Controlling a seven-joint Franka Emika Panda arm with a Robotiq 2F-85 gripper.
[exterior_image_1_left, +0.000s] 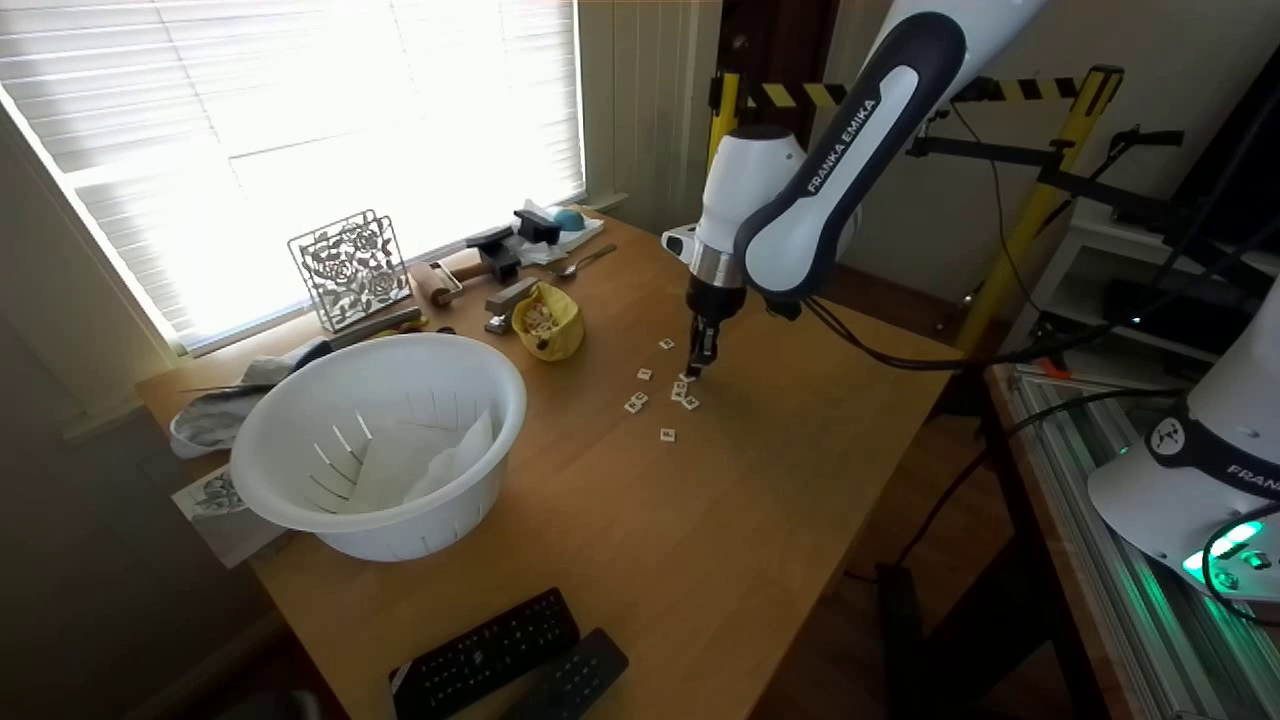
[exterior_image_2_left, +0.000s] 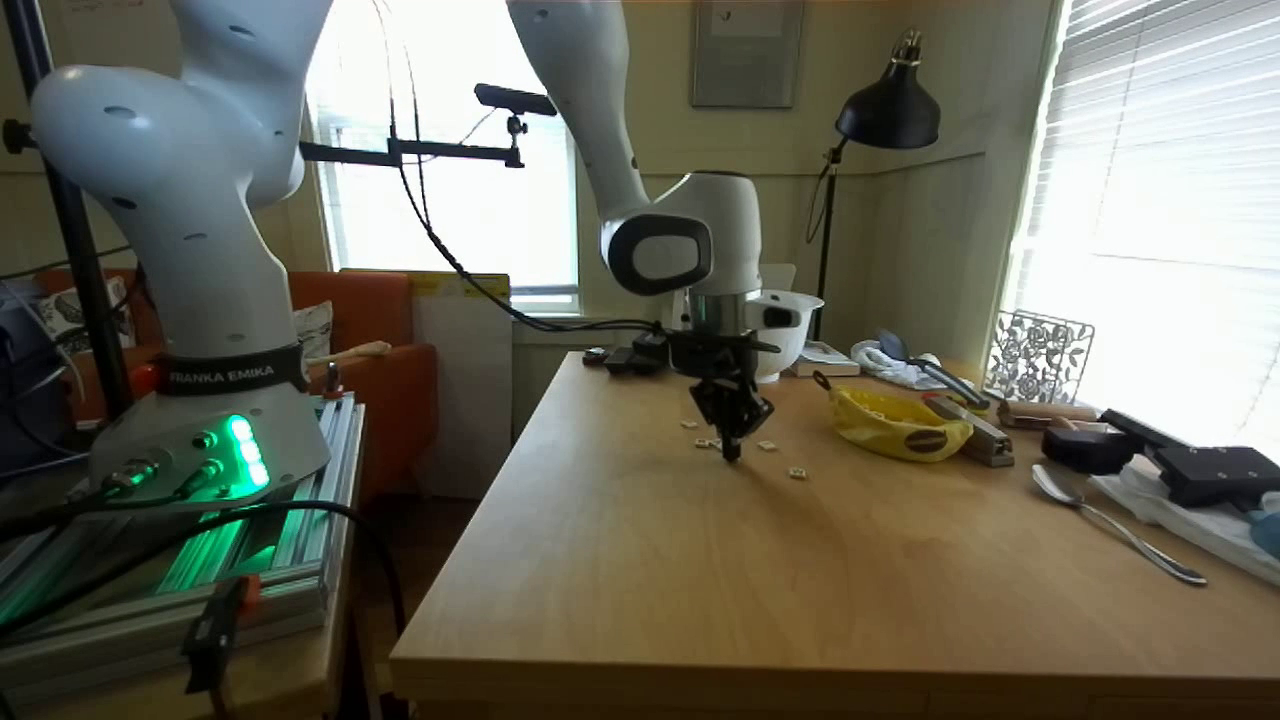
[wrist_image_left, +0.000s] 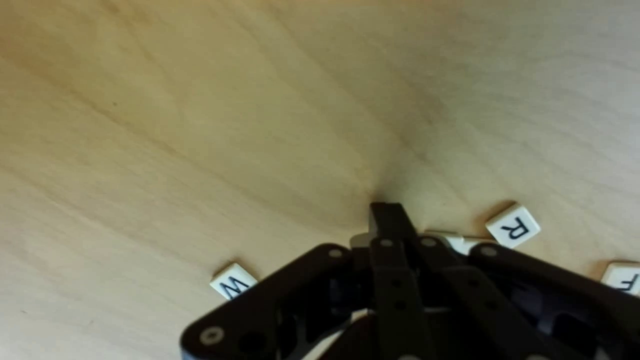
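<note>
Spreading beneath everything, the wooden surface (exterior_image_1_left: 790, 500) bore all that concerned me. Bulkiest upon it was a white slotted basin (exterior_image_1_left: 430, 520), well apart from where I worked. In an exterior view, a pair of dark remotes (exterior_image_1_left: 490, 655) lay side by side. Smaller still, a yellow pouch (exterior_image_1_left: 562, 338) sagged open with small pale pieces (exterior_image_1_left: 540, 318) inside.

My claw (exterior_image_1_left: 695, 370) pointed down, its fingers (wrist_image_left: 390, 222) together, and I could see nothing gripped between them. They stood at the surface or barely above it; I could not tell whether they touched.

Smallest of all were the letter tiles (exterior_image_1_left: 679, 394), scattered loosely about my claw. In the wrist view the W tile (wrist_image_left: 233, 281) lay to one side and the R tile (wrist_image_left: 513, 226) to the other, with a cropped tile (wrist_image_left: 624, 278) farther out at that view's edge. Closest were the pale tiles (wrist_image_left: 455, 241) half hidden behind my fingers, just beside them; I could not confirm contact.

Handling such pieces well, I judged, called for slow, small movements. Thin, smooth tiles would likely skid or flip under a sideways brush, so I thought it wise to part the fingers only slightly, set them square to a tile's opposite edges, hold them level and low without grinding into the wood, and press gently. Where neighbours lay close, a wide spread risked nudging two at once.
</note>
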